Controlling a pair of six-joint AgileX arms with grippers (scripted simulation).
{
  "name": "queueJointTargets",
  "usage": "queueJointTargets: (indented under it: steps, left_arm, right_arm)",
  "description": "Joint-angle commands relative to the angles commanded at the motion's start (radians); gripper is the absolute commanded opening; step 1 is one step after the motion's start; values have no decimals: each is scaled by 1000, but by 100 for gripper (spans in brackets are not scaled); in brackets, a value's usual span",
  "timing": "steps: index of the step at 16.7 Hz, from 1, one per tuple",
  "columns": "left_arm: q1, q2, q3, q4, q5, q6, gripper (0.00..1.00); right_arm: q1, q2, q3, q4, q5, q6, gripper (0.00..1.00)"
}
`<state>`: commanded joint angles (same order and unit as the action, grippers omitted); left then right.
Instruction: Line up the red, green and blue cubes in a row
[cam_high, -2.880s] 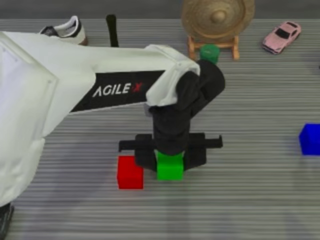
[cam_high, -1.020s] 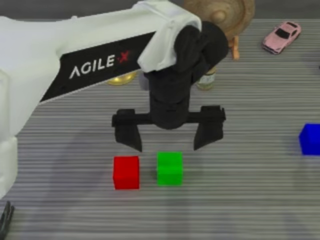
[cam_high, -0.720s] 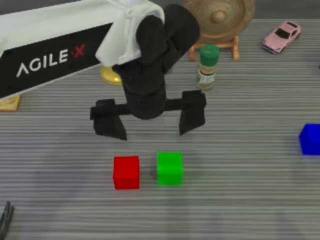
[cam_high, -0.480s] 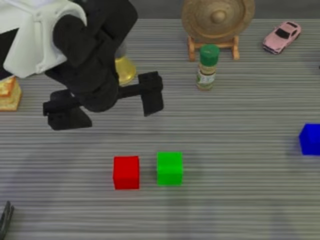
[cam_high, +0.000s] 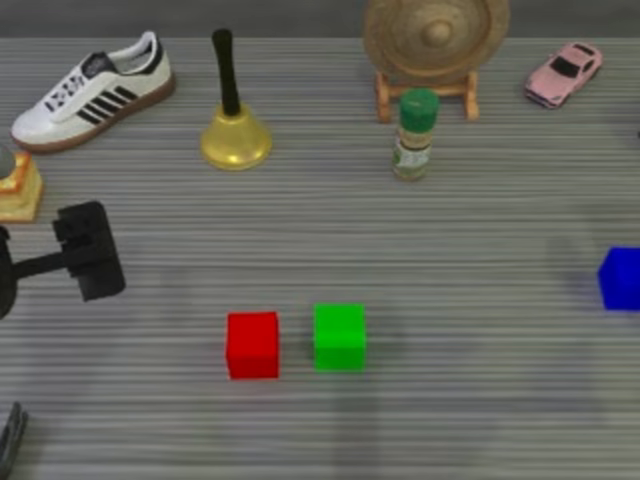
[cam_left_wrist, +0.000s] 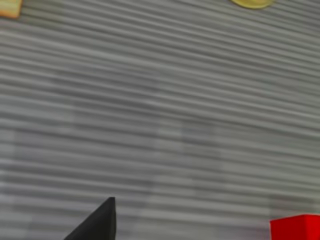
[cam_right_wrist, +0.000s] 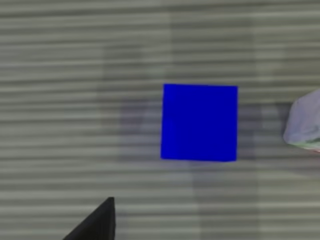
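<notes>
From my overhead feed, the small bright red cube (cam_high: 252, 345) and the bright green cube (cam_high: 340, 338) sit side by side near the middle of the grey ribbed table (cam_high: 470, 380), just beside each other with a narrow strip of table between them, edges roughly aligned. The deep blue cube (cam_high: 621, 278) lies well apart from them at the right edge, partly cut off by the frame. My left gripper (cam_high: 60, 262) is at the far left edge, clear of both cubes and holding nothing; only one black finger (cam_high: 88, 250) and a bit of the crossbar show, so I cannot tell how wide it stands. The left wrist camera looks down on bare ribbed table with a corner of the red cube (cam_left_wrist: 296, 227) showing. The right wrist camera sits directly above the blue cube (cam_right_wrist: 199, 122), which lies flat and untouched; of my right gripper I only see one dark finger tip (cam_right_wrist: 96, 222), so I cannot tell its state. Along the back of the table stand a white striped sneaker (cam_high: 92, 92), a brass handbell with black handle (cam_high: 234, 118), a green-lidded spice jar (cam_high: 414, 134), a bronze gong on a wooden stand (cam_high: 435, 40) and a pink toy car (cam_high: 565, 72).
</notes>
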<state>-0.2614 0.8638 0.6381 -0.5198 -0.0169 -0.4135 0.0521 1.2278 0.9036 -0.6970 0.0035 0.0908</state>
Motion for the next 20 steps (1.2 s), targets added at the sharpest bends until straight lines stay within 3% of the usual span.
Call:
queueJointTargets:
  steps: [9, 13, 20]
  left_arm:
    - [247, -758, -562, 436, 14, 348, 100]
    - [281, -864, -638, 520, 17, 413, 100]
    - [281, -864, -638, 520, 17, 413, 100]
  right_arm:
    - [21, 613, 471, -350, -1, 48, 100]
    - [25, 699, 548, -398, -2, 55, 100]
    - [21, 706, 536, -382, -2, 53, 100]
